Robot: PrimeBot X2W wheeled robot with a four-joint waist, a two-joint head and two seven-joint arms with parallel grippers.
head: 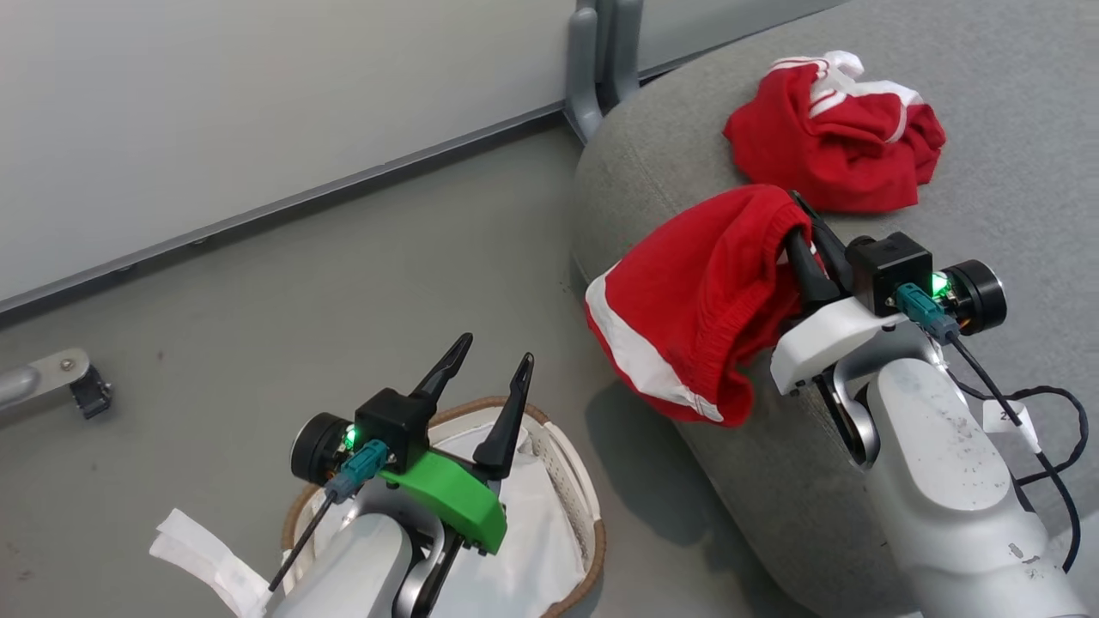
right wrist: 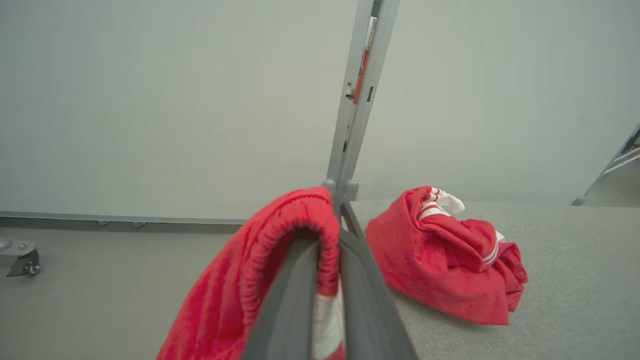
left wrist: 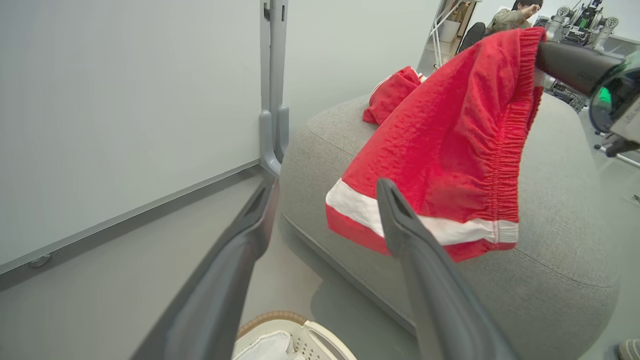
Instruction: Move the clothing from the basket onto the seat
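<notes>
We see two red garments of soft, crinkled cloth. The held garment [head: 687, 300] has a gathered elastic waistband and a broad white band near its hem. The right end effector [head: 807, 249] is closed on that waistband, and the cloth hangs from its fingers at the rounded edge of the seat [head: 987, 172], a grey cushion with a woven texture. We cannot tell whether the hanging cloth touches the seat.

Just beyond the right end effector, the other garment [head: 837, 142] lies crumpled on the seat with white stripes showing. The left end effector [head: 496, 352] stands open and empty above the basket [head: 592, 524], an oval of white perforated plastic with a brown woven rim, lined with a white sheet [head: 524, 532].

The left wrist view adds a stitched seam along the seat's edge and a person [left wrist: 515, 15] far behind. The right wrist view shows white trim pinched between the closed fingers.
</notes>
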